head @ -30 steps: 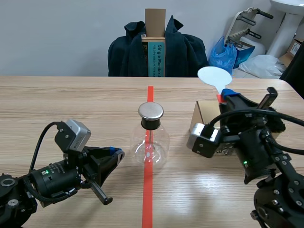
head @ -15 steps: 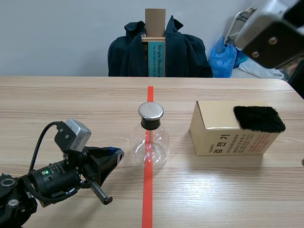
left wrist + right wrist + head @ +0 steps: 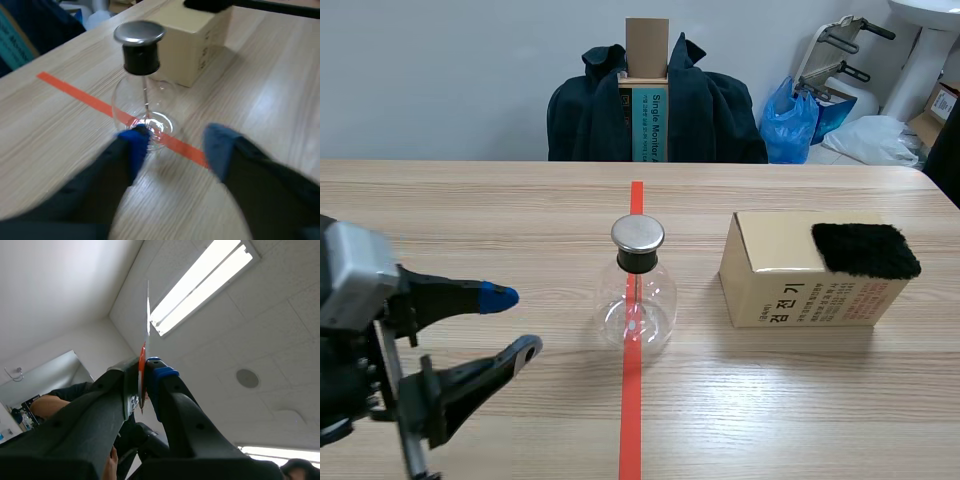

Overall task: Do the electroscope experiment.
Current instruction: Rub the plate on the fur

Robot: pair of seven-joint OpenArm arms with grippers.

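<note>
- Left claw (image 3: pixel 513 322): near left, spread wide, holding nothing, aimed at the flask's base.
- Electroscope (image 3: pixel 637 290): centre of the worktop (image 3: pixel 470 220), on the tape line. Clear round glass flask, black stopper, flat metal cap (image 3: pixel 638 234), thin rod inside.
- Right of it: matte cardboard box (image 3: pixel 780 275) with a fuzzy black pad (image 3: pixel 866 250) on top.
- Right claw (image 3: pixel 142 367): outside the scene view, pointing at the ceiling, clamped on a thin white plate (image 3: pixel 148 315) seen edge-on.
- Likely the charge-transfer step; next, bring the plate down to the cap without bumping the glass.

Office — tiled ceiling (image 3: pixel 280 315), strip light (image 3: pixel 200 287), wooden table (image 3: pixel 470 210)
</note>
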